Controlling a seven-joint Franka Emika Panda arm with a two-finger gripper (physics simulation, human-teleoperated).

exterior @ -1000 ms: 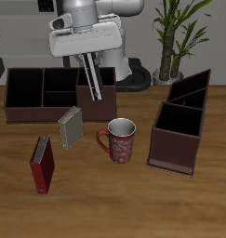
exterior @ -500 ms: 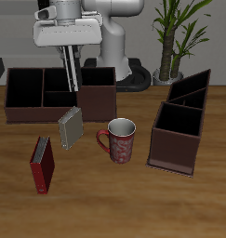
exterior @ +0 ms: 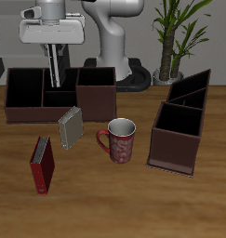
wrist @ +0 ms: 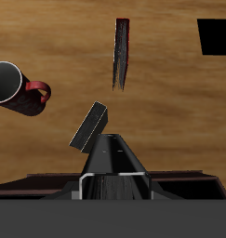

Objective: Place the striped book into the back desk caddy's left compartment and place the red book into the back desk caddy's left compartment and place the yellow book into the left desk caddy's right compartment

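Wooden table (exterior: pixel 179 204), potted plant (exterior: pixel 175 37) behind. Your gripper (exterior: pixel 53 74) hanging over back desk caddy (exterior: pixel 59 104), fingers close together, gripping striped book. Red book (exterior: pixel 43 165) standing upright toward front edge, spine running front-to-back; grey book (exterior: pixel 71 126) leaning between it and caddy, beside mug (exterior: pixel 119 139). You are needing to carry striped book to back caddy's left compartment.

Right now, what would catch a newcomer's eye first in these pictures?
The gripper, its fingers hanging over the back desk caddy. Nearer the table's front edge, the red book stands upright, with the grey book leaning between it and that caddy. A red mug sits beside them.
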